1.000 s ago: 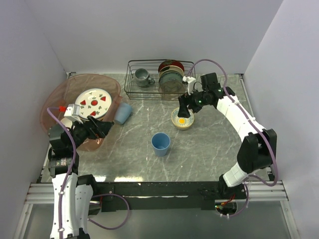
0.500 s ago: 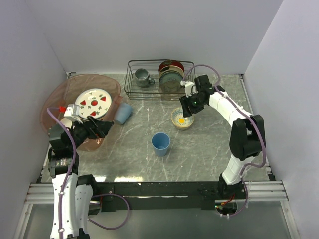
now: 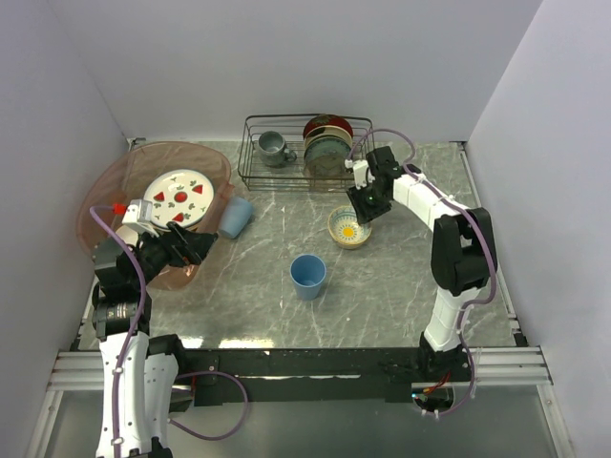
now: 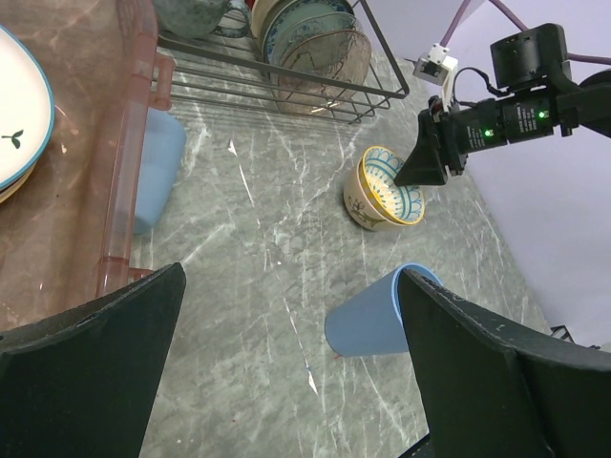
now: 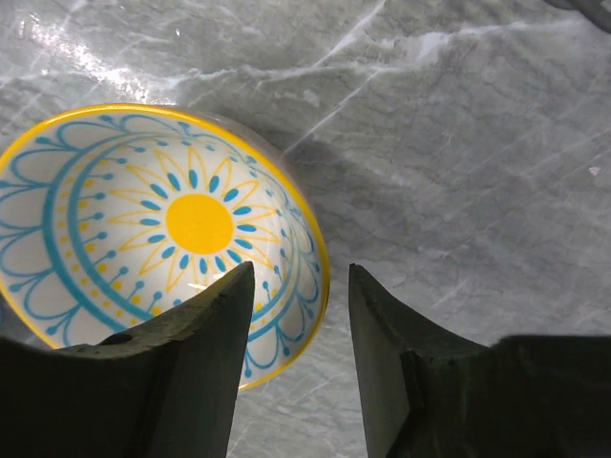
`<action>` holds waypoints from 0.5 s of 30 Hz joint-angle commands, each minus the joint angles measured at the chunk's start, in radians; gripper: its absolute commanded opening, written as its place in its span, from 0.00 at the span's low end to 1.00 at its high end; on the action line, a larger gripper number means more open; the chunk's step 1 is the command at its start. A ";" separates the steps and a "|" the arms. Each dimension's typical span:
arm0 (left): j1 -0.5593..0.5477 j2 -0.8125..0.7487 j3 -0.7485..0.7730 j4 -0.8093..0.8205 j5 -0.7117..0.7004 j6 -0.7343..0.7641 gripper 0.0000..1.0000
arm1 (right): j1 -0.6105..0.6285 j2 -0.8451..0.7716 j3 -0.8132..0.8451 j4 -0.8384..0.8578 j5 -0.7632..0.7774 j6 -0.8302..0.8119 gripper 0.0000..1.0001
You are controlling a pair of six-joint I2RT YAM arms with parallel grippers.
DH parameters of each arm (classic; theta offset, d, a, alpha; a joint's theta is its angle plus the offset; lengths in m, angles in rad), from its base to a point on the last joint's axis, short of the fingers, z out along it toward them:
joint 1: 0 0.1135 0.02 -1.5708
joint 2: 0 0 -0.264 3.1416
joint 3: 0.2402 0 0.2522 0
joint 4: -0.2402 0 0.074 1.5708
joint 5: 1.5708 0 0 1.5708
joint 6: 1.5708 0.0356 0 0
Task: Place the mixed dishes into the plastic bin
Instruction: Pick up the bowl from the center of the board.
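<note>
cream bowl [image 5: 143,239]: yellow rim, blue-yellow sunburst | right gripper [image 5: 298,286]: parted over rim | left gripper [image 4: 291,277]: spread

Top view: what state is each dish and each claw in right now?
Strawberry plate: inside the bin, face up.
Bowl: upright on the table, empty.
Middle cup: upright on the table.
Other cup: on its side beside the bin.
Right gripper: open over the bowl's rim.
Left gripper: open, empty.

white plate [image 4: 19,110]: cut by left edge | lying cup [image 4: 158,164]: partly behind bin [image 4: 120,196]
</note>
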 commanded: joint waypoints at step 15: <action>0.002 -0.021 -0.002 0.050 0.023 0.019 0.99 | -0.001 -0.103 0.006 0.059 0.115 -0.016 0.11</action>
